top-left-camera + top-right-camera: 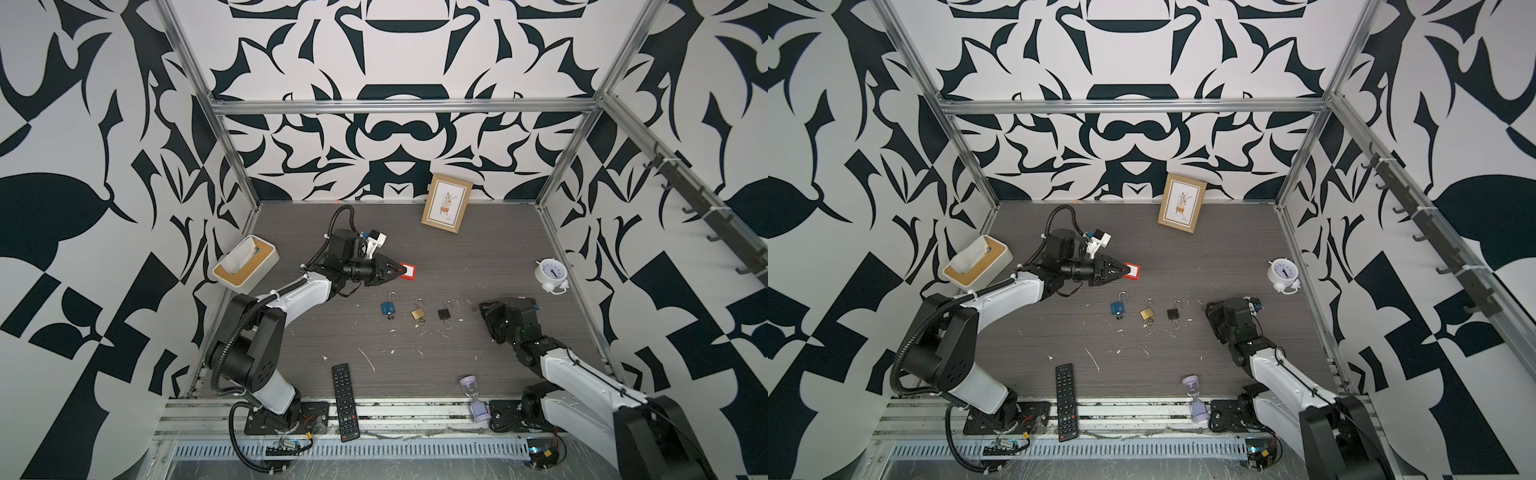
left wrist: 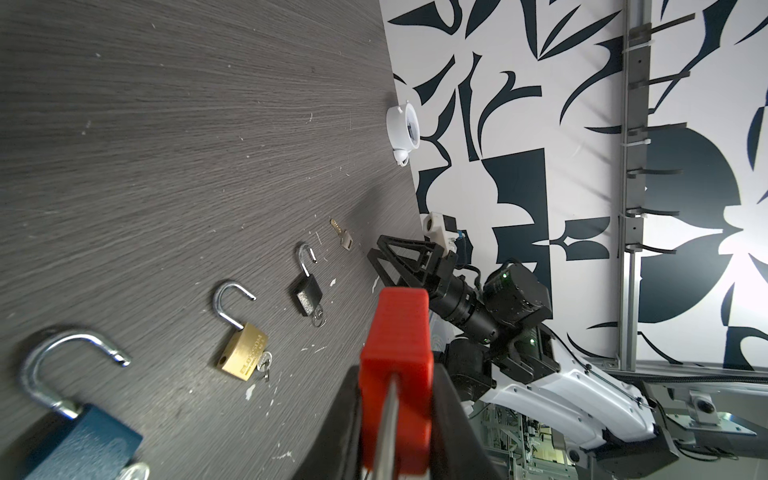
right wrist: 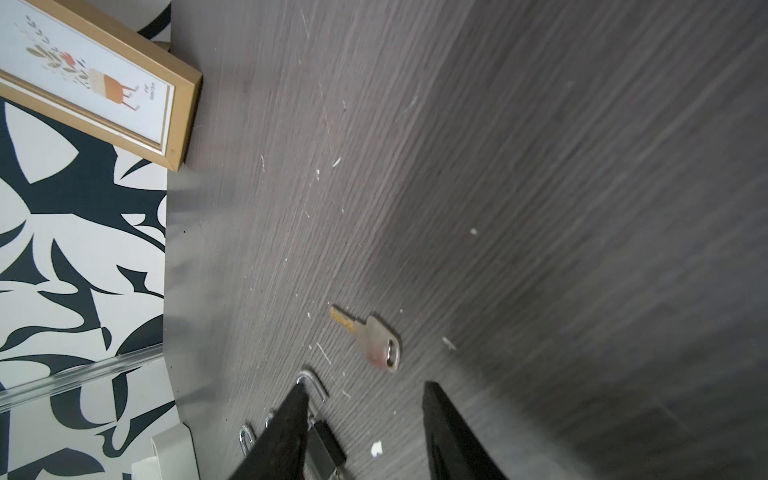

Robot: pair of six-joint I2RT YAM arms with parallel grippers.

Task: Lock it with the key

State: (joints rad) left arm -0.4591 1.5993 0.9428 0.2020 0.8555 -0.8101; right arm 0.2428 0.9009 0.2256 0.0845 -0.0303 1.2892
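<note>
The left arm [image 1: 291,297] bends at the elbow and reaches far and right toward the middle. Its wrist is level and raised off the dark wood-grain tabletop [image 1: 457,365]. The left fingers [image 1: 390,264] point right and are clamped on a red plastic padlock with a white label [image 1: 409,273]. The left wrist view shows a thin metal bar running along the padlock between the fingers.

Nearer, three padlocks lie in a row on the tabletop: a blue padlock [image 1: 388,307], a brass padlock [image 1: 417,312] and a small black padlock [image 1: 444,313]. Each has its shackle swung open and a key at its base.

Just right of the black padlock, a small silver key with a brass-coloured blade [image 3: 376,343] lies flat on the tabletop. Nothing touches it.

The right arm [image 1: 573,374] rises from the near right corner and leans far and left, wrist tipped low. The right fingers [image 3: 286,424] stand apart and empty, their tips close to the key.
</note>
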